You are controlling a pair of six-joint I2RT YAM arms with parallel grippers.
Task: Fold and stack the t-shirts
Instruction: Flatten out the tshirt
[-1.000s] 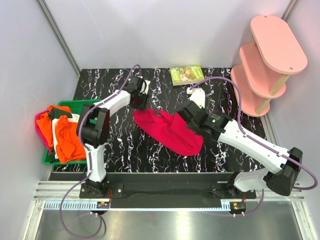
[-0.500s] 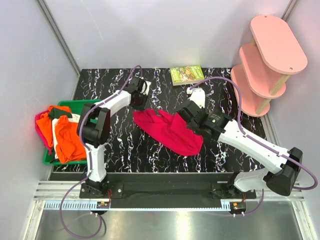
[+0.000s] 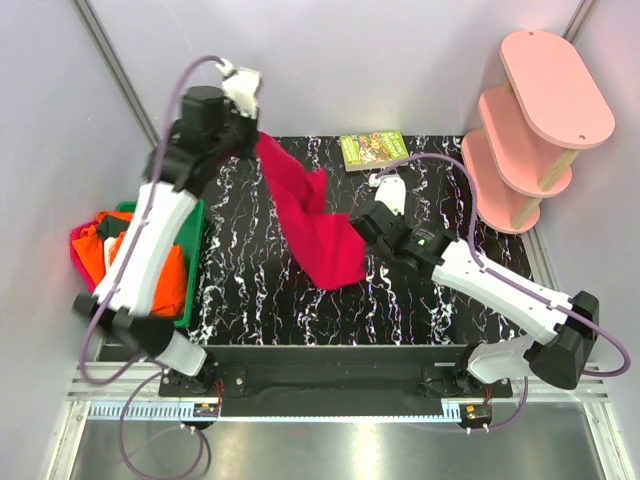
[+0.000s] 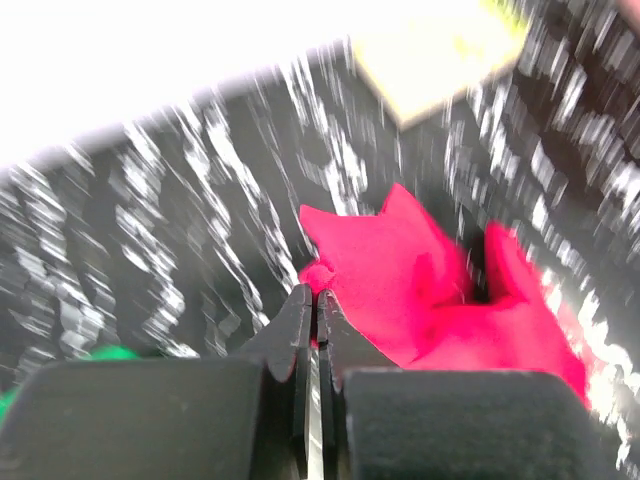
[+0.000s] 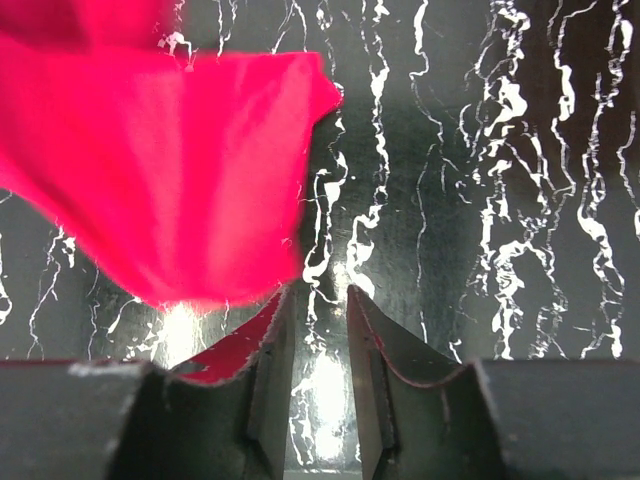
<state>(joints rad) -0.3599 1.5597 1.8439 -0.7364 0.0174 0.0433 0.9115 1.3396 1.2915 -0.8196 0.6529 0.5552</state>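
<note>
left gripper (image 4: 316, 298) high at far left, jaws pinching a corner of the crimson t-shirt (image 3: 315, 225) | shirt hangs slanting down to mid-table | right gripper (image 5: 315, 300) beside its lower edge, fingers slightly apart, empty | green-covered book (image 3: 373, 149) far | orange t-shirts (image 3: 88, 255) in green bin (image 3: 192, 240), left

The setting is a robotics lab test cell. Plain grey panels (image 3: 400, 60) with metal corner struts enclose a black marble-patterned table (image 3: 250, 290). Two robot arm bases (image 3: 190, 372) are bolted to a black mounting plate beside an aluminium rail (image 3: 340, 388) with a ruled strip (image 3: 330, 410). Purple cabling (image 3: 478, 215) runs exposed.
</note>
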